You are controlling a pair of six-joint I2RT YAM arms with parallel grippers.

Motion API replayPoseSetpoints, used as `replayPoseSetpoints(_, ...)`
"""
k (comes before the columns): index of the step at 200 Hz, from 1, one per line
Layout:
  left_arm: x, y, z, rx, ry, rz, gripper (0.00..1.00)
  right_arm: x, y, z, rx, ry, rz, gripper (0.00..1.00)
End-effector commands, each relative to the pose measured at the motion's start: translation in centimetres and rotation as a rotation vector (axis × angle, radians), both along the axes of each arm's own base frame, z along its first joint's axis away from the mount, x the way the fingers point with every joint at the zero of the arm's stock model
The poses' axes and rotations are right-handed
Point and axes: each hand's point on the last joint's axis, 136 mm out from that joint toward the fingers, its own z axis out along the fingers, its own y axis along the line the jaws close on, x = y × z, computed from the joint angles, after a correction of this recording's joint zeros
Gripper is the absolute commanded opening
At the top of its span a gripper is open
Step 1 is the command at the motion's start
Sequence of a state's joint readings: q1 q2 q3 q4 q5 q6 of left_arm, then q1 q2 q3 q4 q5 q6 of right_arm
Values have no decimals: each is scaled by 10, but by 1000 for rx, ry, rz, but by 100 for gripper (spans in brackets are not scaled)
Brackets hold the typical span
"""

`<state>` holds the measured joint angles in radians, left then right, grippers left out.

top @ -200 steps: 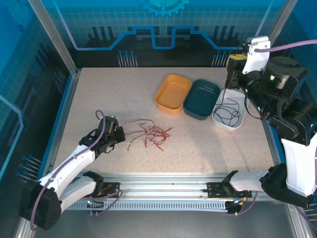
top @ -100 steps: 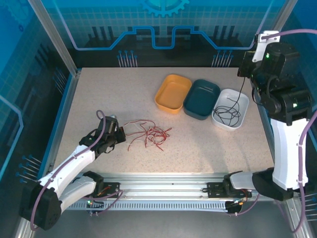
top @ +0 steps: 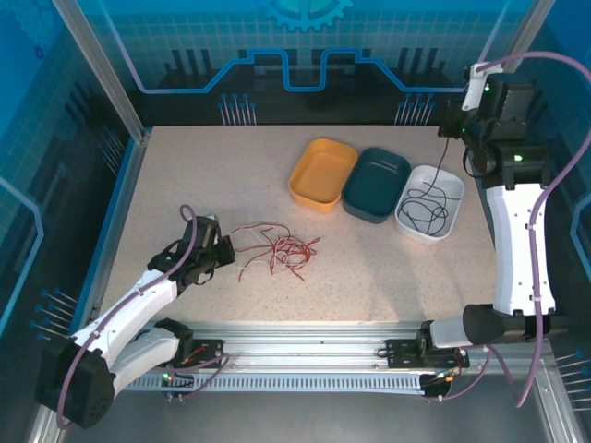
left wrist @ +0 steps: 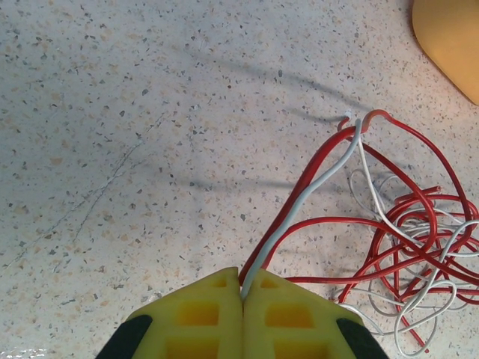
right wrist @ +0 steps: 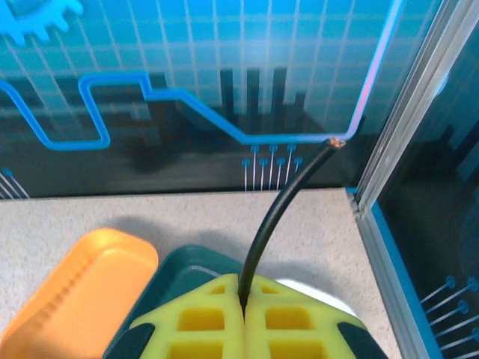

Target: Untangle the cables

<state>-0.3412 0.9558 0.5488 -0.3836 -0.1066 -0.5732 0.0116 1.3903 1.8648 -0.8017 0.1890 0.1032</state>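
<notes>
Cable sorting, black cable (right wrist: 278, 209) going into white tray (top: 420, 232).
Pinching black cable in closed right gripper (right wrist: 243, 299) high above tray, lower end coiling inside; clamping red and white strand pair (left wrist: 298, 217) in closed left gripper (left wrist: 242, 288) at edge of red-white tangle (top: 282, 251) on table (top: 185, 175). Next, likely: releasing black, then teasing white from red.

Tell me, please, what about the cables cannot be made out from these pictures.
- Left wrist: the red-and-white tangle is cut off by the right and bottom edges; its strand ends vanish between the pads of the left gripper.
- Right wrist: the black cable below the pinch of the right gripper is hidden by its yellow pads.
- Top external: single strands are too thin to count or trace.
</notes>
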Motion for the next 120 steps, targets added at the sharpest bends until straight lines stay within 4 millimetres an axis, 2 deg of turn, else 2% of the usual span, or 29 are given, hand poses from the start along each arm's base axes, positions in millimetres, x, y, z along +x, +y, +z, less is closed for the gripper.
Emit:
replayPoseSetpoints(1,0,-2,-5,-16,10,-12,0,-4,2,-5,12,-52,24,0)
replayPoseSetpoints(32,0,-2,-5,-7,12,-19,0,-18,-2,-49,46,-21,-3,0)
replayPoseSetpoints(52,1,-2,-3,-4,9,-24,0,-27,-10,-66,56,-2,-40,0)
replayPoseSetpoints(92,3,-4,-3,-14,8,-26,0,-30,-24,-79,56,43,-89,0)
replayPoseSetpoints(120,2,-5,-5,-23,13,-23,0,-27,-25,-82,34,40,-81,0)
